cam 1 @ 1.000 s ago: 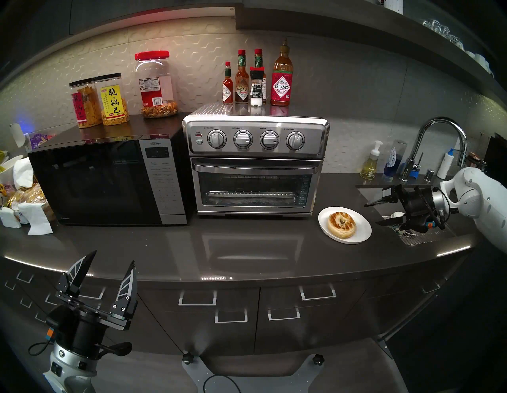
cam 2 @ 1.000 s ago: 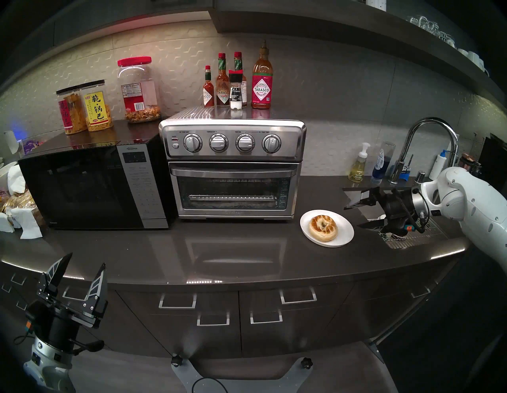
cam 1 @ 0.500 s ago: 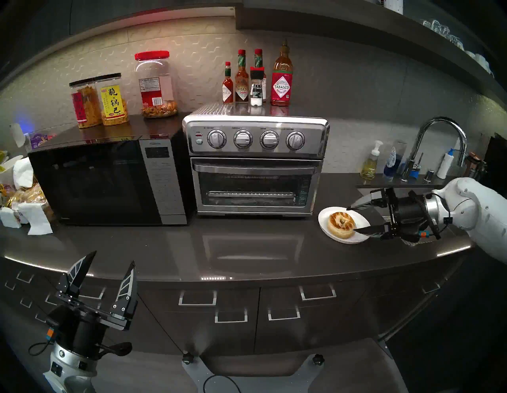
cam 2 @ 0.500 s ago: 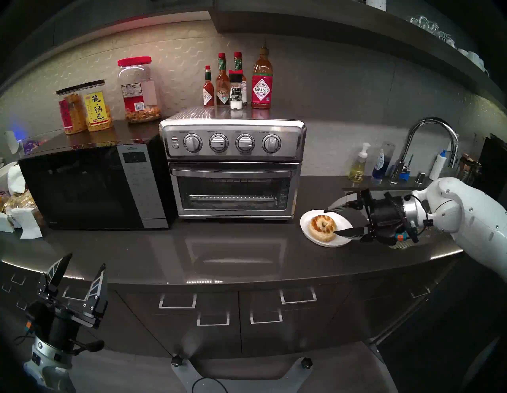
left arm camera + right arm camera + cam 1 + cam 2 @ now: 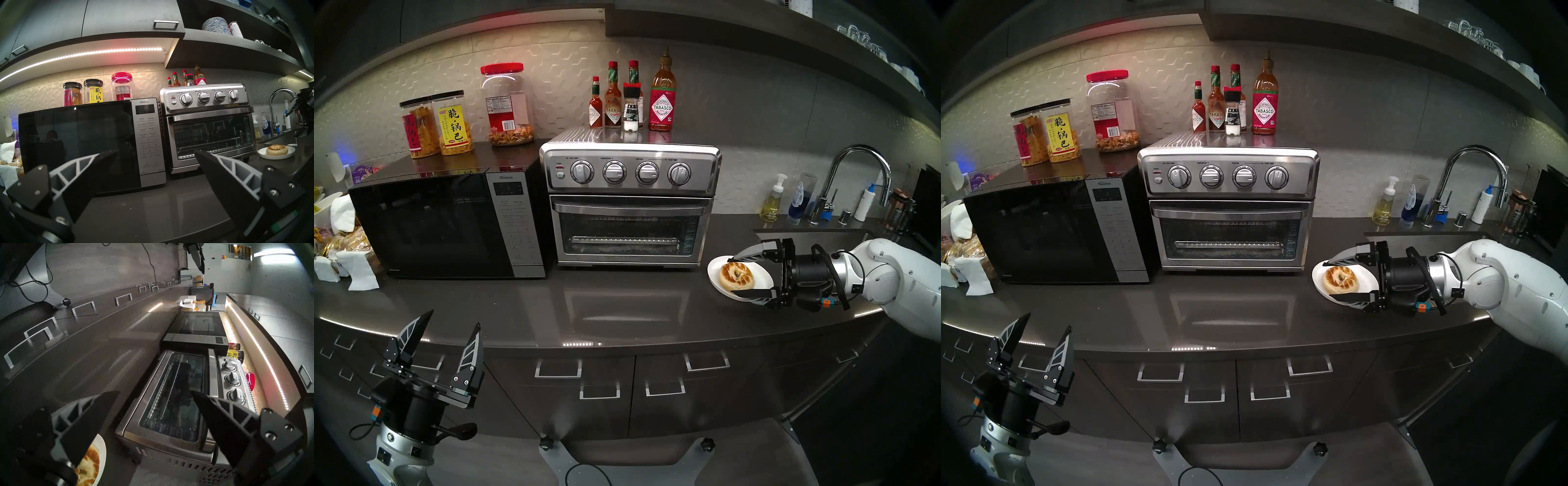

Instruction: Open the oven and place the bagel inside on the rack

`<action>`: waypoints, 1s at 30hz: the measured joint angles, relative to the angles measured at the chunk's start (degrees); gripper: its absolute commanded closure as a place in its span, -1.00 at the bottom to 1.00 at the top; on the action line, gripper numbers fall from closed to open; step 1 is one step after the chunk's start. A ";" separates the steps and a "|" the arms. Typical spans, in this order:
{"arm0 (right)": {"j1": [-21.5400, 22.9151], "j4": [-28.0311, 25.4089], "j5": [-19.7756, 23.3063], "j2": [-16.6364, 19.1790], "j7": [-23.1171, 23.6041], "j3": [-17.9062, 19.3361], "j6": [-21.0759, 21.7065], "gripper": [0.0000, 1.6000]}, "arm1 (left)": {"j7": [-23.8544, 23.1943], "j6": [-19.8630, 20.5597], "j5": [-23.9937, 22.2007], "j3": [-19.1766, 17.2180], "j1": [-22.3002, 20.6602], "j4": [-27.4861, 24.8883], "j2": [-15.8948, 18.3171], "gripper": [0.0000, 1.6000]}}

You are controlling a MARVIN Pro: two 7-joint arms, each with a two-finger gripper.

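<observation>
Reaching in from the sink side, the right end effector (image 5: 733, 275) has swung over to the round white plate (image 5: 762, 275) on the dark grey bench (image 5: 619, 305). A moment ago it hung over the sink, well apart from the plate. Now its two black fingers stand wide apart, one on the far side and one on the near side of the round tan bagel with golden-brown patches (image 5: 737, 275). The fingers look to be above the bagel, not on it; nothing is held yet. In the right wrist view the bagel (image 5: 88, 463) peeks out low in the corner, under one finger.

The bagel sits on the plate, just beside the right front corner of the boxy shiny steel oven with four round knobs (image 5: 631, 203). The oven's glass door is shut, and its bar handle (image 5: 631, 207) is untouched. The silver wire rack (image 5: 624, 241) shows through the glass, with nothing on it.

The left end effector (image 5: 453, 320) has not moved. It waits low in front of the bench edge, fingers apart, holding nothing.

So the first job, opening the door, is not done. The right arm looks to be passing over the bagel toward the oven, to open its door first. The door must come down before the bagel can go in, likely a job for the right arm.
</observation>
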 measured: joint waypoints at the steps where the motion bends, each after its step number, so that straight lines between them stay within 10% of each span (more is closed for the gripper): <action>1: -0.43 -0.53 0.27 0.05 -0.35 -0.06 0.54 -1.00 | 0.00 0.00 0.00 0.00 0.00 0.00 0.00 -1.00; 30: -9.95 -18.68 5.50 -0.13 -10.23 -1.67 27.25 -1.00 | -0.01 0.00 0.00 0.00 -0.02 0.03 0.00 -1.00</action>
